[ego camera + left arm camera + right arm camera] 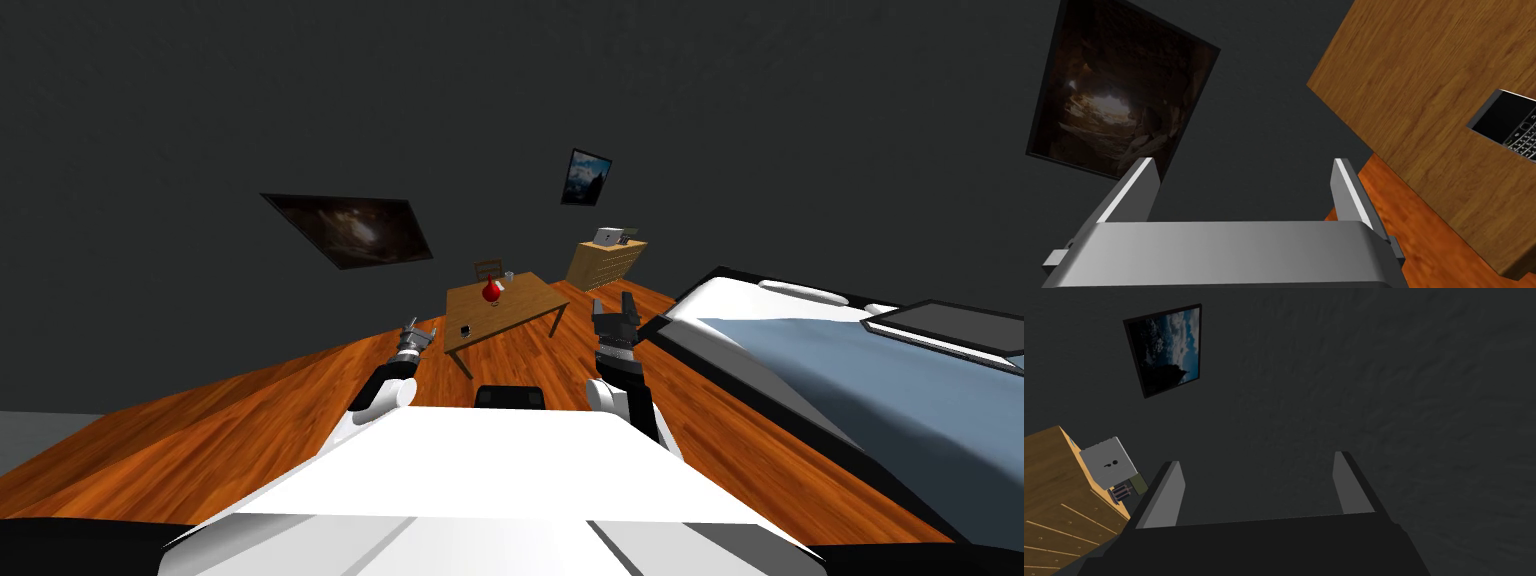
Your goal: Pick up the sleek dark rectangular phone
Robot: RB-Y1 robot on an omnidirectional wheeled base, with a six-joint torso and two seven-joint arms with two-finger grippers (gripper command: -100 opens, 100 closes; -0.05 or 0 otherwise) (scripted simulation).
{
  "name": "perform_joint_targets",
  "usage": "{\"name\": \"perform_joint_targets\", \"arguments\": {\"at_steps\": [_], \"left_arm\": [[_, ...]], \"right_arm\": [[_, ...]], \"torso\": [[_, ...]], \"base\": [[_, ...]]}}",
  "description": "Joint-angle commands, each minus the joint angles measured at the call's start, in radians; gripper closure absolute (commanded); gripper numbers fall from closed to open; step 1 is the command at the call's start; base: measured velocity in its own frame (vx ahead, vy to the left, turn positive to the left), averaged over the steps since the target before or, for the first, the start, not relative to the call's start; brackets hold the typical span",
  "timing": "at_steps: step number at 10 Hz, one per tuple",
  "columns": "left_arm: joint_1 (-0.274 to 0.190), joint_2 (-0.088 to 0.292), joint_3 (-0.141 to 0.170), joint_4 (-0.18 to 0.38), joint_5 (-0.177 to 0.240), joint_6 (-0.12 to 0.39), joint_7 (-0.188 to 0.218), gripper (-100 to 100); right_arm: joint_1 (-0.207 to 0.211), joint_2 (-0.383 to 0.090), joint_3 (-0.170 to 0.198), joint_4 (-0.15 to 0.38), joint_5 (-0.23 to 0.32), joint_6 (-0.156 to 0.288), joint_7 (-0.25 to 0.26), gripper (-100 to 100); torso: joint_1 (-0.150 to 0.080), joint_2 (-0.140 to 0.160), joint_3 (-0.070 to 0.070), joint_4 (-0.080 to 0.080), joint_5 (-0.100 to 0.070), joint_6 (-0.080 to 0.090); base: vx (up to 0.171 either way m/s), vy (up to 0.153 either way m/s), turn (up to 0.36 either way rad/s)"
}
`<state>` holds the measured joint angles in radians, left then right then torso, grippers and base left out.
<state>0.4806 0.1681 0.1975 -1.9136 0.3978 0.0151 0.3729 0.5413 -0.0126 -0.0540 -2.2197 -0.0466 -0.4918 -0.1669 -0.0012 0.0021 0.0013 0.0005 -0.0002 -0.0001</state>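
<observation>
The phone [1511, 125] is a dark rectangle with a small keypad, lying flat on the wooden table [1424, 90]. In the head view the phone [465, 330] is a small dark spot near the table's near left corner. My left gripper [418, 334] hangs a short way off that corner, above the floor, open and empty; its fingers [1351, 192] stand wide apart with the phone off to one side of them. My right gripper [614, 312] is raised to the right of the table, open and empty.
A red vase [490, 291] and a small cup [509, 276] stand on the table [520, 305], a chair [488, 268] behind it. A wooden dresser [605, 262] stands at the back wall. A bed [850, 370] fills the right side. Wood floor [250, 420] lies open on the left.
</observation>
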Motion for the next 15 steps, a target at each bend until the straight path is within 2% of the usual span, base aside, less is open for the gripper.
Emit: {"name": "perform_joint_targets", "arguments": {"at_steps": [1, 2, 3, 6, 7, 10, 11, 13, 14, 15], "left_arm": [[-0.014, 0.003, 0.015, 0.014, 0.014, 0.035, 0.012, -100], [-0.018, 0.004, 0.030, 0.043, 0.040, 0.070, 0.033, -100], [-0.018, 0.004, 0.030, 0.043, 0.040, 0.070, 0.033, -100], [-0.034, 0.011, 0.076, 0.138, 0.113, 0.163, 0.097, -100], [-0.034, 0.011, 0.076, 0.138, 0.113, 0.172, 0.097, -100], [-0.057, 0.019, 0.124, 0.239, 0.179, 0.257, 0.162, -100], [-0.057, 0.019, 0.124, 0.240, 0.179, 0.264, 0.162, -100], [-0.076, 0.025, 0.158, 0.312, 0.218, 0.316, 0.207, -100], [-0.076, 0.025, 0.158, 0.312, 0.218, 0.321, 0.207, -100], [-0.086, 0.028, 0.174, 0.349, 0.236, 0.347, 0.229, -100]], "right_arm": [[0.000, 0.000, 0.000, 0.000, 0.000, 0.000, 0.000, 0], [0.000, 0.000, 0.000, 0.000, 0.000, 0.000, 0.000, 0], [0.000, 0.000, 0.000, 0.000, 0.000, 0.000, 0.000, 0], [0.000, 0.000, 0.000, 0.000, 0.000, 0.000, 0.000, 0], [0.000, 0.000, 0.000, 0.000, 0.000, 0.000, 0.000, 0], [0.000, 0.000, 0.000, 0.000, 0.000, 0.000, 0.000, 0], [0.000, 0.000, 0.000, 0.000, 0.000, 0.000, 0.000, 0], [0.000, 0.000, 0.000, 0.000, 0.000, 0.000, 0.000, 0], [0.000, 0.000, 0.000, 0.000, 0.000, 0.000, 0.000, 0], [0.000, 0.000, 0.000, 0.000, 0.000, 0.000, 0.000, 0]], "torso": [[0.000, 0.000, 0.000, 0.000, 0.000, 0.000], [0.000, -0.001, 0.000, 0.000, 0.000, 0.000], [0.000, -0.001, -0.001, 0.000, 0.000, 0.000], [-0.001, -0.002, -0.001, 0.000, 0.000, 0.000], [-0.002, -0.003, -0.001, 0.000, 0.000, 0.000], [-0.002, -0.004, -0.002, -0.001, 0.000, 0.000], [-0.003, -0.005, -0.003, -0.001, -0.001, 0.000], [-0.001, -0.006, -0.003, -0.001, 0.000, 0.000], [-0.002, -0.008, -0.004, -0.001, -0.001, 0.000], [-0.002, -0.007, -0.004, -0.002, -0.001, 0.000]], "base": [[-0.017, -0.012, -0.008], [-0.014, -0.020, -0.033], [-0.011, -0.018, -0.013], [-0.003, -0.041, -0.044], [0.010, -0.041, -0.018], [0.032, -0.051, -0.057], [0.056, -0.041, -0.020], [0.073, -0.052, -0.066], [0.080, -0.056, -0.030], [0.075, -0.061, -0.050]]}}
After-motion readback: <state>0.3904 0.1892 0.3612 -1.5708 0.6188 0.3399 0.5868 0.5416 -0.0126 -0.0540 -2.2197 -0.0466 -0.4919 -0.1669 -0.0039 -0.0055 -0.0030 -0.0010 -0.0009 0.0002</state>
